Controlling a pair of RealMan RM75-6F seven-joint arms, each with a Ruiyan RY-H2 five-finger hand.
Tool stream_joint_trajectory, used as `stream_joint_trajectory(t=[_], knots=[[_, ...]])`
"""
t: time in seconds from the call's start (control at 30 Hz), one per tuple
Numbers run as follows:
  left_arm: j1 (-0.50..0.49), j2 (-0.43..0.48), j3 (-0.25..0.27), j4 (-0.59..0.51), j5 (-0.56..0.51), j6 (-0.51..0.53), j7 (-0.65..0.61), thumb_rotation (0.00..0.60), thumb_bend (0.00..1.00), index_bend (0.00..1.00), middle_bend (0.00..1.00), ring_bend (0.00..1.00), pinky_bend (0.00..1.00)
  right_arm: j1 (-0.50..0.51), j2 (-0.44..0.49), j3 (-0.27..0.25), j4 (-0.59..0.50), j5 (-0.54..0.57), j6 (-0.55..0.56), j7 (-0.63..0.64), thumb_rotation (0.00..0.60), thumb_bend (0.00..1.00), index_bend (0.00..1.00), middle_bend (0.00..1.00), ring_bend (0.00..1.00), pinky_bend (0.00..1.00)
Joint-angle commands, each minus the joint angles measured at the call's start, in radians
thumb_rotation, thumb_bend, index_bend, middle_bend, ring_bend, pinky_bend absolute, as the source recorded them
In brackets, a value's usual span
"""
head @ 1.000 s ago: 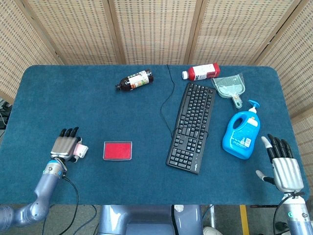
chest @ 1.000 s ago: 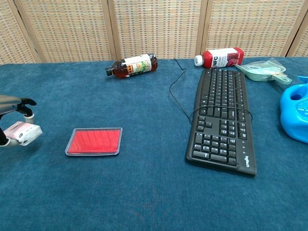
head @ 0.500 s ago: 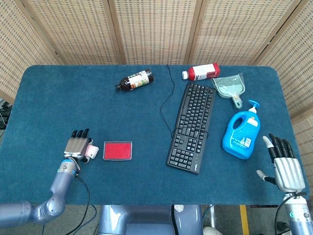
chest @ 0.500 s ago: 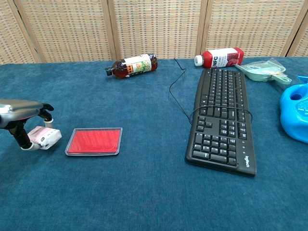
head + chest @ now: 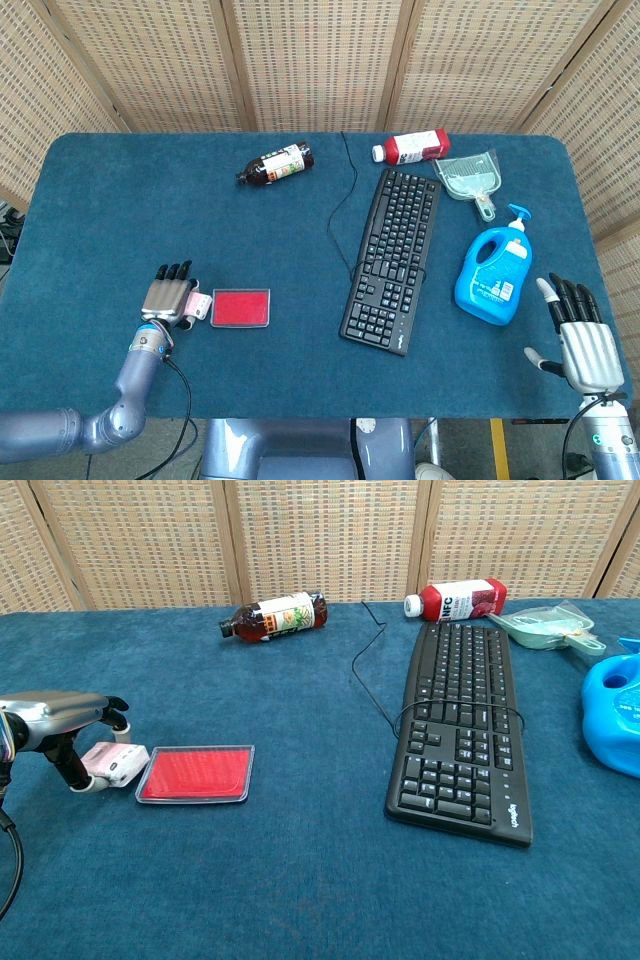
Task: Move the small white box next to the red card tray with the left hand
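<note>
We see the small white box [image 5: 115,763] held in the left hand [image 5: 168,300], low over the blue table [image 5: 100,220] and just beside the left edge of the red card tray [image 5: 196,774]; whether box and tray touch we cannot tell. Bare cloth lies open behind the hand and toward the table's front edge. Well apart to the right sit the keyboard [image 5: 391,259] and blue jug [image 5: 493,277], with two bottles lying along the far side. The right hand [image 5: 578,337] hovers over the front right corner, fingers spread, holding nothing.
</note>
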Motion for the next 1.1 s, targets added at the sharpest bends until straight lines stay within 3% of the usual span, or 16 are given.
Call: stream_joint_trajectory(t=[0.03,0.17,0.37,0.63,0.87,1.1], knots=[[0.008,-0.004,0.002,0.013,0.028,-0.014,-0.032,0.6,0.3,0.17,0.0,0.0,0.0,0.0,0.0,-0.002,0.0,-0.003,0.001,0.001,0.6,0.0,0.01,0.0,0.0,0.0],[0.018,0.008,0.003,0.014,0.066,-0.037,-0.08,0.6,0.27,0.01,0.0,0.0,0.0,0.0,-0.001,-0.003,0.001,-0.007,0.002,0.0,0.6,0.0,0.01,0.0,0.0,0.0],[0.036,0.046,0.001,-0.02,0.132,-0.081,-0.169,0.599,0.25,0.0,0.0,0.0,0.0,-0.001,-0.003,-0.004,0.0,-0.01,0.006,-0.003,0.6,0.0,0.01,0.0,0.0,0.0],[0.108,0.121,-0.007,-0.112,0.298,-0.075,-0.362,0.595,0.24,0.0,0.0,0.0,0.0,-0.001,-0.003,-0.002,0.001,-0.007,0.005,-0.001,0.6,0.0,0.01,0.0,0.0,0.0],[0.226,0.184,0.032,-0.138,0.546,0.043,-0.555,0.598,0.25,0.0,0.0,0.0,0.0,-0.002,-0.003,-0.003,0.0,-0.01,0.009,-0.003,0.6,0.0,0.01,0.0,0.0,0.0],[0.366,0.185,0.109,-0.052,0.775,0.281,-0.608,0.6,0.25,0.0,0.0,0.0,0.0,-0.001,-0.01,-0.006,0.003,-0.015,0.008,-0.017,0.6,0.0,0.0,0.0,0.0,0.0]])
